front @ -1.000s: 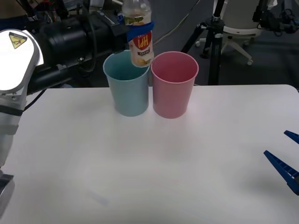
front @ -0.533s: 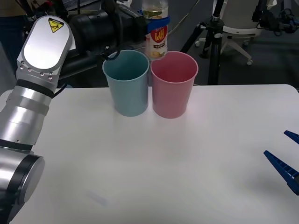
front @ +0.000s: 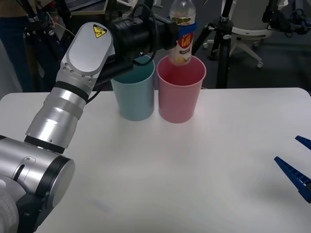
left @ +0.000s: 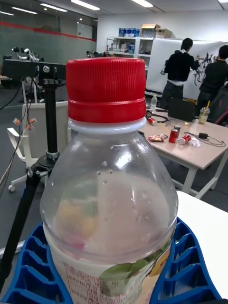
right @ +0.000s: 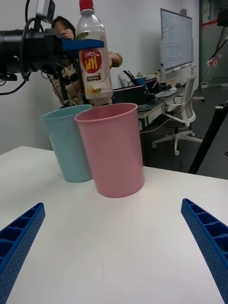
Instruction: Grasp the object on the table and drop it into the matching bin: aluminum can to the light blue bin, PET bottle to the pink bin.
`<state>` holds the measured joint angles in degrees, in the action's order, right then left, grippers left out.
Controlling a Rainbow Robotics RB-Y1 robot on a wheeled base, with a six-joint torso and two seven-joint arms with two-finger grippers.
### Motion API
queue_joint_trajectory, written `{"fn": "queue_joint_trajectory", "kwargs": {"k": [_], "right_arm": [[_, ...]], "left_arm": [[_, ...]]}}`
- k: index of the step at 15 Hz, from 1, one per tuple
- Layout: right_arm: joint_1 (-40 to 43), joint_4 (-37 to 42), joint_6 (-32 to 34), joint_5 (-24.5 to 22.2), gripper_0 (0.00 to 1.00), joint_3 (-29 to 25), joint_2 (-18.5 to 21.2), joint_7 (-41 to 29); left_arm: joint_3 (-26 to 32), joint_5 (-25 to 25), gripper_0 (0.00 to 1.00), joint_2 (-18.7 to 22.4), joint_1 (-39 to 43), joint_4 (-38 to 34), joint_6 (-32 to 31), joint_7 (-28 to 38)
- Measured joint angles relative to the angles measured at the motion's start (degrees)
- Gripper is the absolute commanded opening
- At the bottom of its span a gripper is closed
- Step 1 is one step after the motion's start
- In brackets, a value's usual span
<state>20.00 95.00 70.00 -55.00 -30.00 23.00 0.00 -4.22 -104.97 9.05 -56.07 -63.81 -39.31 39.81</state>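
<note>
My left gripper (front: 183, 24) is shut on the PET bottle (front: 182, 35), a small clear bottle with a white, orange and red label. It holds the bottle upright above the rim of the pink bin (front: 180, 89), with the bottle's base just over the opening. The light blue bin (front: 134, 95) stands right beside the pink one. In the left wrist view the red cap (left: 105, 90) rises above my blue fingers (left: 187, 266). The right wrist view shows the bottle (right: 94, 61) over the pink bin (right: 114, 152). My right gripper (front: 299, 165) waits open at the table's near right.
The white table (front: 194, 174) spreads wide in front of the two bins. Behind the table stand a black tripod (front: 221, 43) and an office chair (front: 248, 29). My left arm (front: 73, 97) reaches across the left side of the table.
My left arm has carried the bottle to the right, from above the light blue bin to above the pink bin. The right gripper has stayed put.
</note>
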Motion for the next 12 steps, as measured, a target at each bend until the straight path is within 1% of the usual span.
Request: {"fn": "queue_joint_trajectory", "kwargs": {"k": [2, 8, 9, 10, 11, 12], "right_arm": [[0.00, 0.00, 0.00, 0.00, 1.00, 0.00, 0.00, 0.00], [0.00, 0.00, 0.00, 0.00, 1.00, 0.00, 0.00, 0.00], [0.00, 0.00, 0.00, 0.00, 1.00, 0.00, 0.00, 0.00], [0.00, 0.00, 0.00, 0.00, 1.00, 0.00, 0.00, 0.00], [0.00, 0.00, 0.00, 0.00, 1.00, 0.00, 0.00, 0.00], [0.00, 0.00, 0.00, 0.00, 1.00, 0.00, 0.00, 0.00]], "left_arm": [[0.00, -1.30, 0.00, -1.12, -0.01, 0.41, 0.54, 0.43], [-2.11, -0.84, 0.00, -1.67, -0.01, 1.54, 1.69, 0.73], [-2.18, -0.78, 0.17, -1.67, -0.01, 1.56, 1.72, 0.84], [-2.22, -0.72, 0.51, -1.67, -0.01, 1.55, 2.00, 0.95], [-2.25, -0.71, 0.94, -1.67, -0.01, 1.57, 2.48, 0.88], [-2.21, -0.71, 1.00, -1.67, -0.01, 1.55, 2.92, 0.64]]}}
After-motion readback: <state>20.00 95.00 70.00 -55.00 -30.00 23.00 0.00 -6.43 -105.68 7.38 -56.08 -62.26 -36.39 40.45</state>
